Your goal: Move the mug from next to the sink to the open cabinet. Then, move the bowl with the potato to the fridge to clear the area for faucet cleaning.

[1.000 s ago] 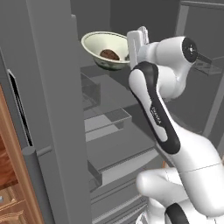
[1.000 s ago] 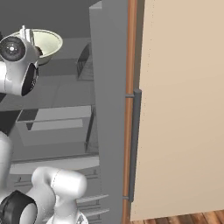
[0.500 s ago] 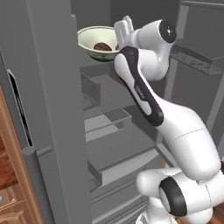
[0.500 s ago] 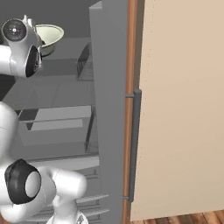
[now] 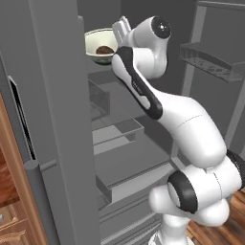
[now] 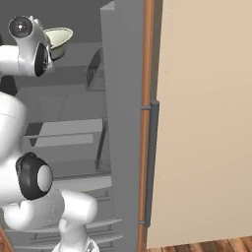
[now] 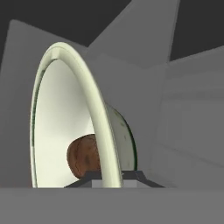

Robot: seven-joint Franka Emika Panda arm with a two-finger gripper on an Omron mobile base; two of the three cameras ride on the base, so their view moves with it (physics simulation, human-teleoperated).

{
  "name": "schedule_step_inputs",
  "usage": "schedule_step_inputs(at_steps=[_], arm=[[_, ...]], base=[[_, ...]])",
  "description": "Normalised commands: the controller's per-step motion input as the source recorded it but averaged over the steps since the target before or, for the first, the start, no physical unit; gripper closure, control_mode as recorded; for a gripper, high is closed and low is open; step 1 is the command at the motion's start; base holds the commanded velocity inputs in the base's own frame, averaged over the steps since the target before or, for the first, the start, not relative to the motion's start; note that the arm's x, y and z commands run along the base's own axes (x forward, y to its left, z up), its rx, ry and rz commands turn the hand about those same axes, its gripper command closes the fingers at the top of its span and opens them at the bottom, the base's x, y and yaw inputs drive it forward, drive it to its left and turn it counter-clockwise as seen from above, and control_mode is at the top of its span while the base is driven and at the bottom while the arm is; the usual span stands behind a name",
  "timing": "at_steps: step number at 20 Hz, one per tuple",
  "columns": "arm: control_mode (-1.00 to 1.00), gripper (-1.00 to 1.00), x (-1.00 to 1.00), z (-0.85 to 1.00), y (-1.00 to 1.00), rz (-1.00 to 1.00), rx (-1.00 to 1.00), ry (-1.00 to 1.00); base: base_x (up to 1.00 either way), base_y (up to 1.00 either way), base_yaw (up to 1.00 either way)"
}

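Gripping the rim of the bowl (image 7: 65, 118), the gripper (image 7: 113, 175) has its two dark tips pinched on either side of the pale edge at the bottom of the hand view, with the potato (image 7: 84, 156) lying low inside the bowl just beside them. Past the bowl in that view there are only grey walls of the fridge (image 5: 57, 119).

From the left base view the arm reaches up and in through the open fridge, and the bowl (image 5: 101, 45) sits high at the upper shelf level, the potato (image 5: 104, 50) dark in its middle. Whether the bowl's base already rests on the shelf cannot be told. The right base view shows the bowl (image 6: 58, 40) from the side, beyond the wrist, and also the fridge's long bar handle (image 6: 151, 162) and a beige panel beside it, a panel the left view lacks.

By my judgement, the bowl leg of the task is near its end: the bowl is inside the fridge, and setting it down, letting go and withdrawing are left. The mug step cannot be checked from here.
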Motion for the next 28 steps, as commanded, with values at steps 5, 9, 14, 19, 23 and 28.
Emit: schedule_step_inputs(at_steps=[5, 9, 14, 19, 23, 28], arm=[[-1.0, 1.0, 0.51, -0.22, 0.15, 0.0, -0.05, 0.0], [-1.0, 1.0, 0.52, -0.14, 0.09, 0.0, 0.0, 0.0], [-1.0, 1.0, 0.49, -0.12, 0.06, 0.0, 0.0, -0.01], [-1.0, 1.0, 0.56, -0.01, 0.21, 0.0, 0.0, 0.02], [-1.0, 1.0, 0.66, 0.0, 0.21, 0.0, 0.0, 0.06], [-1.0, -1.0, 0.48, 0.0, 0.1, 0.0, 0.0, 0.11]], base=[[0.0, 0.0, 0.0], [0.0, 0.0, 0.0], [0.0, 0.0, 0.0], [0.0, 0.0, 0.0], [0.0, 0.0, 0.0], [0.0, 0.0, 0.0]])
